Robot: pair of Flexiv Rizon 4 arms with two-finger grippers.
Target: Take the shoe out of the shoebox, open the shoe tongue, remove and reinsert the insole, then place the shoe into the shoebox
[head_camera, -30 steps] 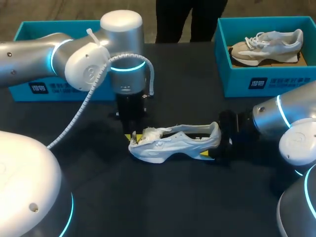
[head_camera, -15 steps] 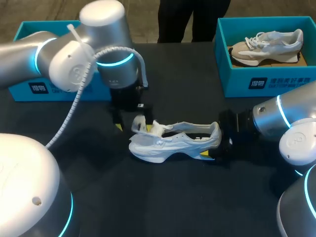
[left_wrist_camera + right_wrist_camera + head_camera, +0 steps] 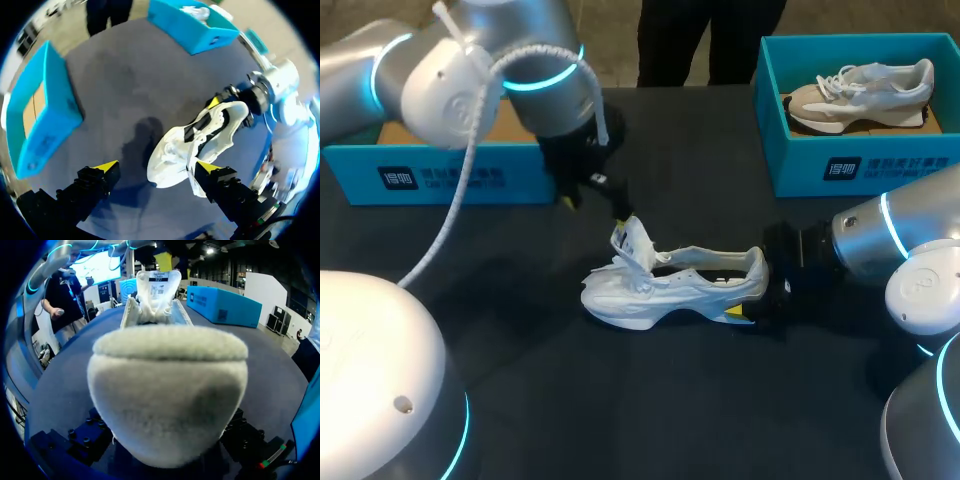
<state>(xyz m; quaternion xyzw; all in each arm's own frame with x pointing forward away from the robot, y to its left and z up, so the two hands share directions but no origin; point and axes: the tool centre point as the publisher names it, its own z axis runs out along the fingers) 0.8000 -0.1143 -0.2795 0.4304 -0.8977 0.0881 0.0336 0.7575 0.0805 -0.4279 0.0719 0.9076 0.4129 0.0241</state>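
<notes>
Two yellow tips of my left gripper [image 3: 157,166] stand wide apart and hold nothing, hovering above the toe end of the shoe [image 3: 670,285]. The raised tongue [image 3: 634,243] sits just beside one finger, not between both. The shoe rests mid-table [image 3: 650,400], its long axis running from the toe, nearer my left arm, to the heel, which my right gripper [image 3: 760,290] seems to clamp from both sides. So the mouth behind the tongue lies ahead of and below my left fingers, and I judge that arm the free one to reach inside.
</notes>
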